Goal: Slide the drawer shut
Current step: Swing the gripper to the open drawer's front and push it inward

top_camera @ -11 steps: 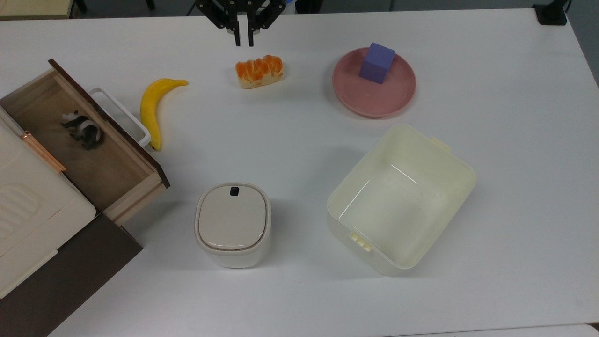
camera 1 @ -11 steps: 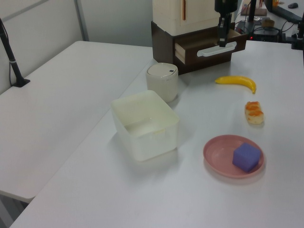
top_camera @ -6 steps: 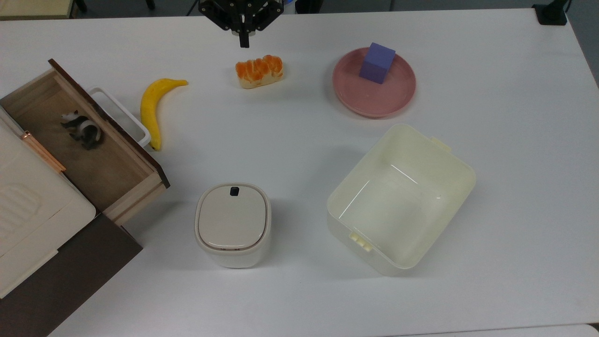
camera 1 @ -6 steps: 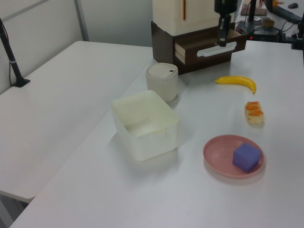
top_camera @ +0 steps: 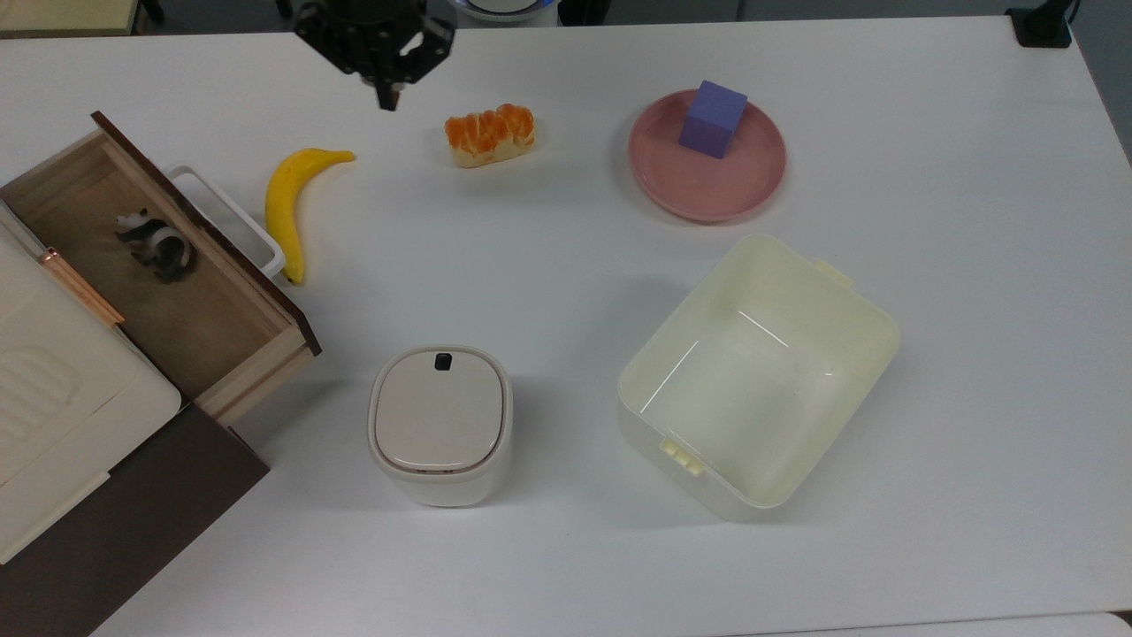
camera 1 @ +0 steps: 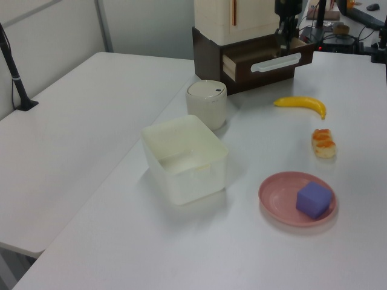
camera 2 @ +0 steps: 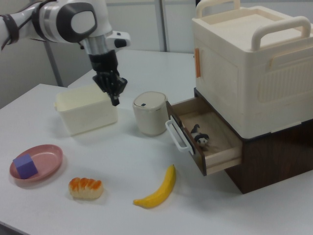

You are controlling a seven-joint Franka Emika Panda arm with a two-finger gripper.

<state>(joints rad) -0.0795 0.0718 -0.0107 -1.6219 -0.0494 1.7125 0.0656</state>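
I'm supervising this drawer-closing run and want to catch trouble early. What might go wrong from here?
1. The banana lies right beside the drawer's white handle; the gripper may knock it on approach.
2. The handle is a thin loop; a closed gripper pushing it could slip off.
3. The small toy animal inside might shift if the drawer slams.

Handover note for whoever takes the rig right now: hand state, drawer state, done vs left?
Hand: shut, empty, raised above the table near the banana and bread.
Drawer: open, pulled out of the dark cabinet, small toy figure inside; white handle free.
Done: nothing, no contact with the drawer.
Left: bring the hand to the drawer front, push it fully in.
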